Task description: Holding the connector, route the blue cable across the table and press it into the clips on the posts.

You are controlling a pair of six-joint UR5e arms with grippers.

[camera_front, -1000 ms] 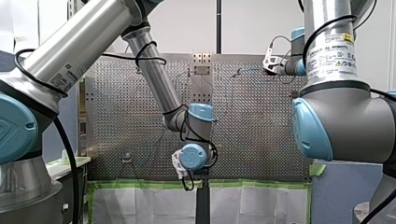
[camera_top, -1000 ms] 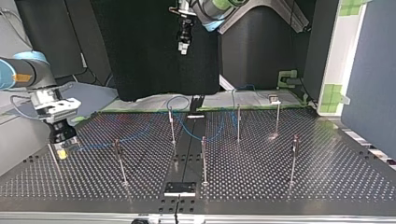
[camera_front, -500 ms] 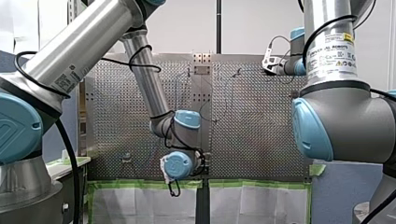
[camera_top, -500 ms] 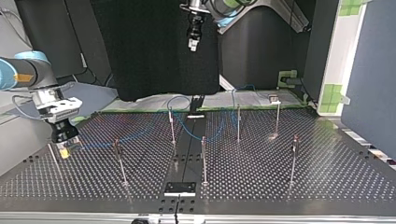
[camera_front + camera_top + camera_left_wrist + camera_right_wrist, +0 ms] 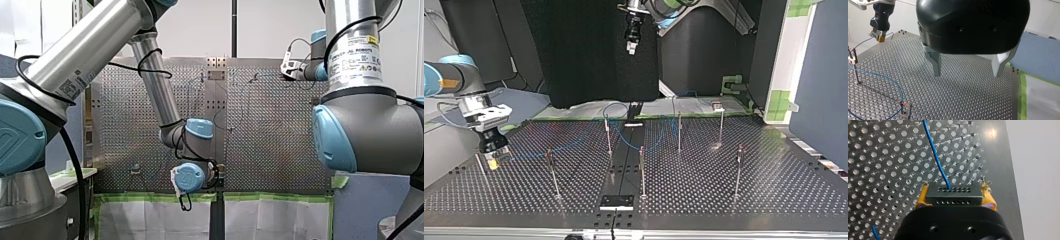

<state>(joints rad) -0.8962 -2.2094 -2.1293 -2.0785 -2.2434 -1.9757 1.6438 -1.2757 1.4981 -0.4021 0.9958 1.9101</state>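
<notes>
My right gripper (image 5: 954, 200) is shut on a black connector (image 5: 953, 192), which sits between its yellow pads. The blue cable (image 5: 936, 157) leaves the connector over the perforated plate. In the top view my right gripper (image 5: 492, 161) hangs low over the table's left edge. From there the cable (image 5: 569, 145) trails toward the thin posts (image 5: 608, 132) near the middle. My left gripper (image 5: 967, 73) is open and holds nothing. It hangs high above the table's far side (image 5: 630, 46). Its wrist view shows the cable (image 5: 880, 75) held in clips on two posts (image 5: 853, 58).
Several more thin posts (image 5: 739, 167) stand across the perforated table (image 5: 774, 190). A small black plate (image 5: 616, 201) lies at the top view's near middle. Green tape (image 5: 1021, 95) and white sheeting border the table by my left arm.
My left arm has swung leftward in the front view and rightward in the top view, then nearly stopped. My right gripper has barely moved and still grips the connector.
</notes>
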